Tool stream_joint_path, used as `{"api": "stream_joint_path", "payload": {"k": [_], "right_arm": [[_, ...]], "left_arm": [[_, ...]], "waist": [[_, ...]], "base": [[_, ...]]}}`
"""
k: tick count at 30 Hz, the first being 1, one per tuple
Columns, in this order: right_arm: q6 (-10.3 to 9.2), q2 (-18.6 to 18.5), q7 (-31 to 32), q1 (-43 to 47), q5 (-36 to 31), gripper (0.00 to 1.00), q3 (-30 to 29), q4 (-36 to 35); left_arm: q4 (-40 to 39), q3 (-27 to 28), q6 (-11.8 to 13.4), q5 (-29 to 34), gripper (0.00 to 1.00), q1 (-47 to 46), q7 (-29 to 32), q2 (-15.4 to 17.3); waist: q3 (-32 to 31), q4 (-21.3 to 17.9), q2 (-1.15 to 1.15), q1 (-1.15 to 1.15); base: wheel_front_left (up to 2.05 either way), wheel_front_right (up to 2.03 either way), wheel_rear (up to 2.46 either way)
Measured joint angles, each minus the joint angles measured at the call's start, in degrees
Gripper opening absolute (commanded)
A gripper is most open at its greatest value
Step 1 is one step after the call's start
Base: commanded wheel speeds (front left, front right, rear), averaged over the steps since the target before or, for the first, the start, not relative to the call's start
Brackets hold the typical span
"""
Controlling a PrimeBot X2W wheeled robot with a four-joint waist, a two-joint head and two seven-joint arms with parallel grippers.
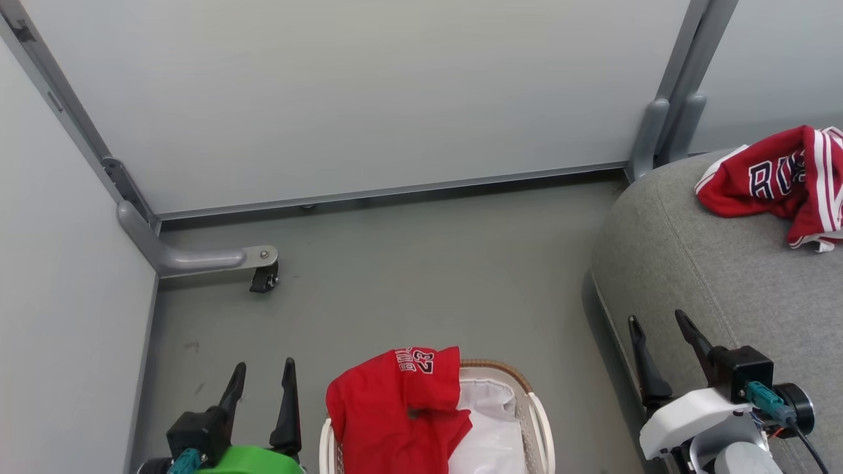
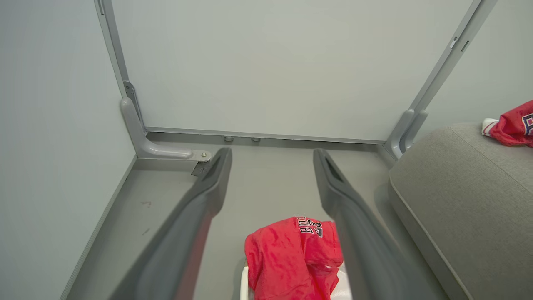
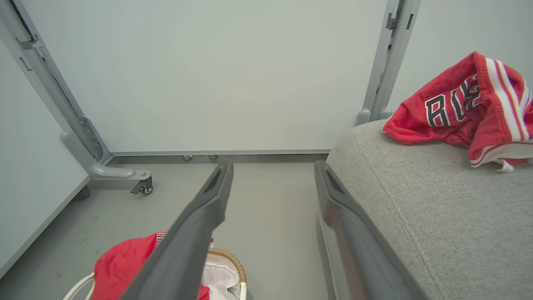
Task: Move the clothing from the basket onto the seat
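Observation:
A red garment with "23" (image 1: 395, 408) (image 2: 291, 258) (image 3: 120, 266) drapes over the left side of the white basket (image 1: 537, 421) (image 3: 231, 260) at the bottom middle of the head view. A second red garment with white stripes (image 1: 780, 181) (image 3: 462, 110) (image 2: 514, 125) lies on the grey seat (image 1: 711, 276) (image 3: 437, 216) (image 2: 458, 196) at the right. My left gripper (image 1: 261, 375) (image 2: 270, 156) stands open left of the basket, holding nothing. My right gripper (image 1: 658, 322) (image 3: 272, 166) stands open over the seat's left edge, empty.
Pale partition panels close off the back and left. A grey panel foot with a caster (image 1: 263, 276) (image 3: 143, 187) sticks out onto the grey floor at the left. A grey post (image 1: 665, 131) stands at the seat's far corner. Open floor (image 1: 428, 276) lies beyond the basket.

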Motion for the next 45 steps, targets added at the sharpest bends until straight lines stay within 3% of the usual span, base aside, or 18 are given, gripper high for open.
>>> {"api": "stream_joint_path", "payload": {"k": [8, 14, 23, 34, 45], "right_arm": [[0.00, 0.01, 0.00, -2.12, -0.47, 1.00, -0.18, -1.47], [0.00, 0.01, 0.00, -5.99, -1.24, 1.00, -0.49, -2.22], [0.00, 0.00, 0.00, -14.24, -0.63, 1.00, 0.79, -3.67], [0.00, -0.04, 0.00, -21.71, 1.70, 1.00, 3.09, -5.61], [0.00, -0.03, 0.00, -25.37, 3.13, 1.00, 4.86, -7.12]], "left_arm": [[5.12, -5.55, -0.87, 0.49, 1.00, -6.47, -0.01, -0.03], [15.95, -14.10, -1.59, -0.12, 1.00, -14.97, 0.01, -0.13], [31.53, -25.48, -1.78, -1.03, 1.00, -28.14, 2.50, -0.13], [43.58, -38.21, -1.80, 3.49, 1.00, -39.53, 3.69, -0.21], [51.35, -44.32, -1.85, 4.68, 1.00, -47.66, 7.81, 1.00]], "waist": [[2.54, -0.71, 0.00, 0.00], [6.85, -1.58, 0.00, 0.00], [16.38, -3.62, 0.00, 0.00], [29.44, -7.87, 0.00, 0.01], [39.77, -12.40, 0.00, 0.01]], "base": [[0.00, 0.00, 0.00], [0.00, 0.00, 0.00], [0.00, 0.00, 0.00], [0.00, 0.00, 0.00], [0.00, 0.00, 0.00]]}}
